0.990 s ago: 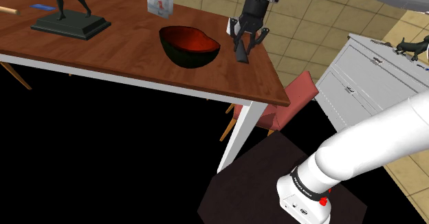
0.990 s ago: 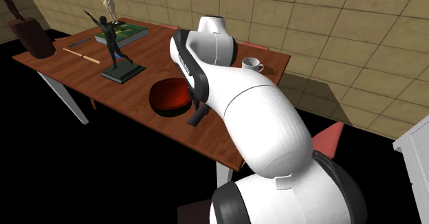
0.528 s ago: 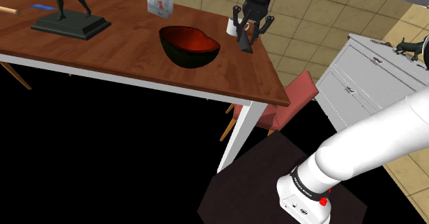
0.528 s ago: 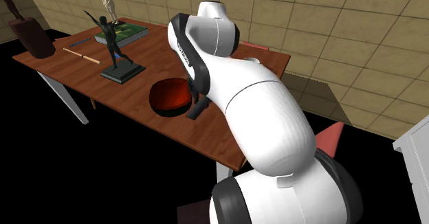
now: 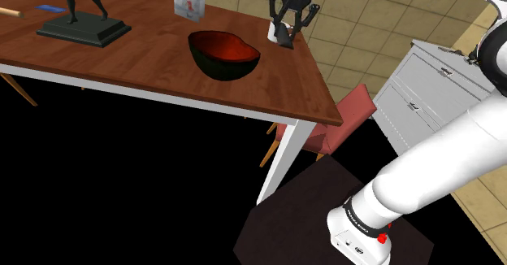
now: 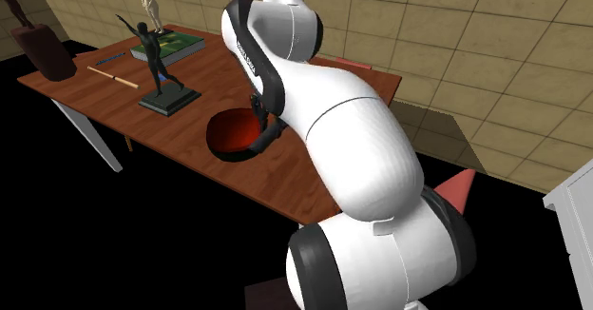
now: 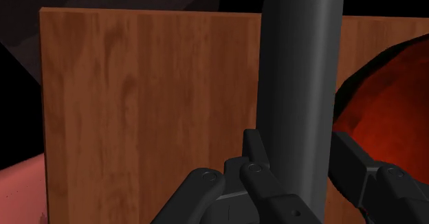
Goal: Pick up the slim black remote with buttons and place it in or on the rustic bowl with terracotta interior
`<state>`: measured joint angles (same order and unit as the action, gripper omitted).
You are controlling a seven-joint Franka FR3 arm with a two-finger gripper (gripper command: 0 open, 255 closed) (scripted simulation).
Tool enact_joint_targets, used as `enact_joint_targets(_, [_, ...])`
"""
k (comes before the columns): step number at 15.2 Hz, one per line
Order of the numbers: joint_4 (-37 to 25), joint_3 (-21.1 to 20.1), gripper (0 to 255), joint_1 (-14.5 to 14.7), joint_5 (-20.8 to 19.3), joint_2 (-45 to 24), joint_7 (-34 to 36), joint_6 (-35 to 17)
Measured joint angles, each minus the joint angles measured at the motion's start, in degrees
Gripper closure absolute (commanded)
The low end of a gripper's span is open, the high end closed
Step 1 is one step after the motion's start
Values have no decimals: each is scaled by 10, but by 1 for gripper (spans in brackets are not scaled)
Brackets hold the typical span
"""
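One remote [image 7: 299, 85], long axis crosswise to fingers [image 7: 256, 162]

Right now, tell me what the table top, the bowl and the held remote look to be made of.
Table top: wood, reddish-brown with grain streaks and a smooth finish.
Bowl: dark outside, matte orange-red inside. It may be fired clay, but that is not certain.
Remote: plain, smooth dark grey with a faint sheen. It could be plastic, though the look leaves it open.
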<state>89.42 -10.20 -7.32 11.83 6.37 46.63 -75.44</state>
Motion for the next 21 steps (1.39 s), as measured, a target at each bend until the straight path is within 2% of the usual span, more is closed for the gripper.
enact_joint_targets(7, [-154,-40,255,41,-22,-144,79,-1])
enact_joint_targets(10, [-259,-53,255,67,-40,-224,113,20])
enact_joint_targets(12, [-365,-60,255,96,-58,-296,142,52])
enact_joint_targets(13, [-381,-60,255,100,-61,-311,144,53])
enact_joint_targets(16, [-351,-60,255,99,-60,-304,143,28])
enact_joint_targets(21, [-259,-58,255,89,-53,-271,130,-30])
